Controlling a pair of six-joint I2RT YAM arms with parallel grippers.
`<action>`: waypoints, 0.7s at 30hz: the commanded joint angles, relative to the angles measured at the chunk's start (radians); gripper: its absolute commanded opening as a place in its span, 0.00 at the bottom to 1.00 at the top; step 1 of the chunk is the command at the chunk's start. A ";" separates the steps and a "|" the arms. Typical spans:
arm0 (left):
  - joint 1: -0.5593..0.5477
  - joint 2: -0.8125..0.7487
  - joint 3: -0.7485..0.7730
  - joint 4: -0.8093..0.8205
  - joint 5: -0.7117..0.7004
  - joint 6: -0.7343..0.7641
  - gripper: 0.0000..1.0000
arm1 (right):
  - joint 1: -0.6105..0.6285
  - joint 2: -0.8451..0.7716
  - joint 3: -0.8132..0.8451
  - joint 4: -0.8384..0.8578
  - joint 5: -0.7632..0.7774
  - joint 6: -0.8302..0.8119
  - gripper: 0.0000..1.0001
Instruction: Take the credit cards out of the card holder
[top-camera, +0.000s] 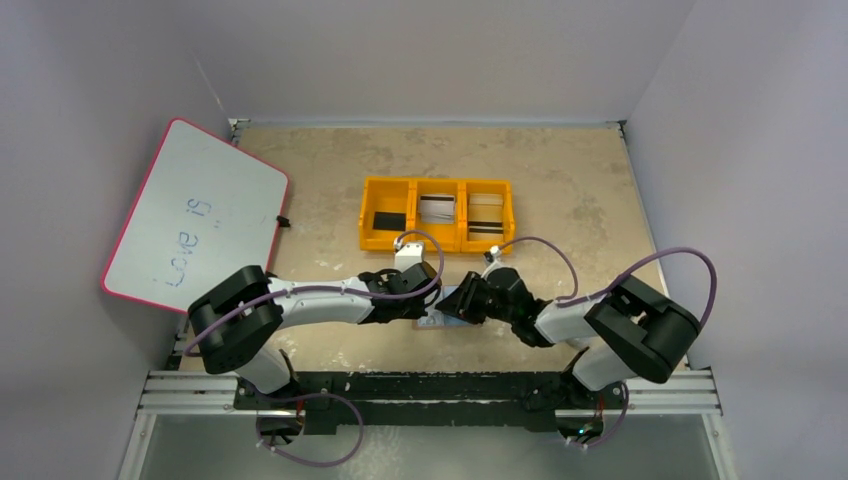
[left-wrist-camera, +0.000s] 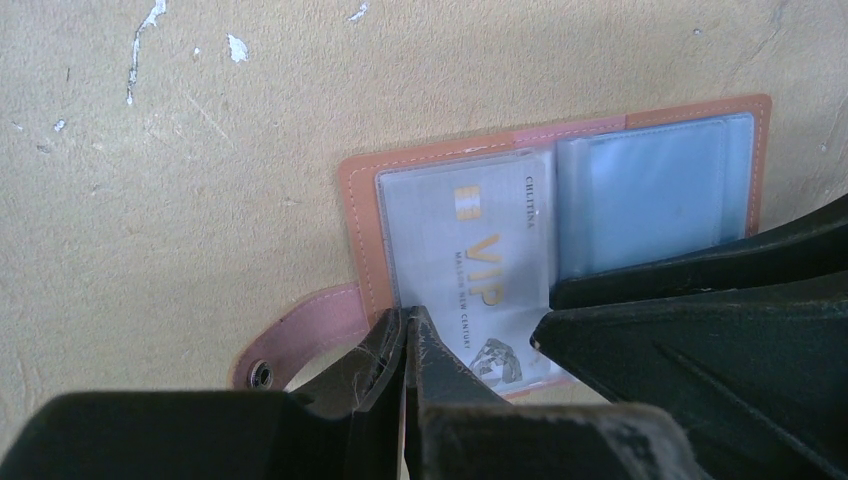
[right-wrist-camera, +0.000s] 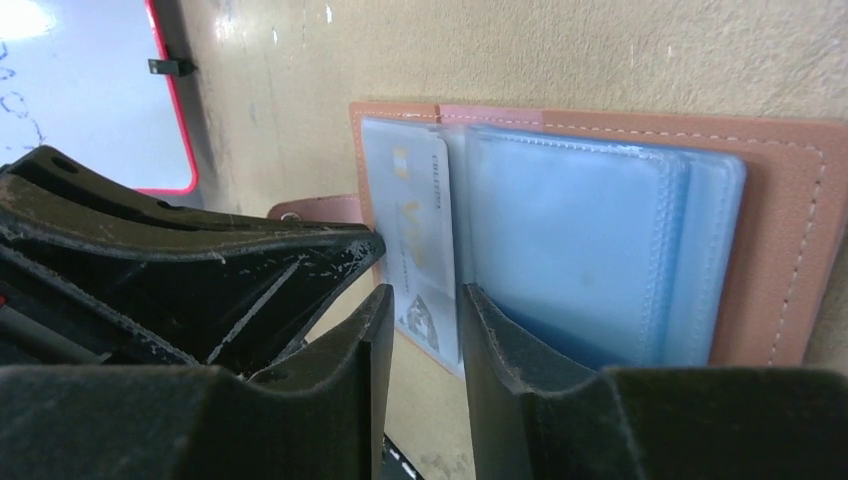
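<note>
The left fingers are together, with no gap between the tips. The tips rest at the left edge of the card holder. Whether anything thin is pinched between them cannot be told.

The right fingers stand apart. The near corner of one credit card lies in the gap between them, and neither pad is seen pressing on it. The two sets of fingers are just beside each other over the holder.

The card holder lies open and flat on the bench, inner side up. The pale card, printed "VIP", sits in the left half. A stack of clear blue-grey sleeves covers the right half. The snap tab projects from the left edge and lies flat on the bench.

An orange three-compartment tray stands beyond the holder. A red-rimmed whiteboard leans at the far left.
</note>
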 joint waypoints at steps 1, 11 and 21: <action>-0.010 0.018 -0.010 0.053 0.044 -0.008 0.00 | -0.006 0.017 0.041 -0.139 0.068 -0.026 0.35; -0.011 0.028 -0.029 0.106 0.086 -0.008 0.00 | -0.006 0.113 0.001 0.066 0.006 0.002 0.29; -0.011 0.011 -0.028 0.067 0.039 -0.011 0.00 | -0.008 0.071 -0.049 0.186 0.009 0.052 0.04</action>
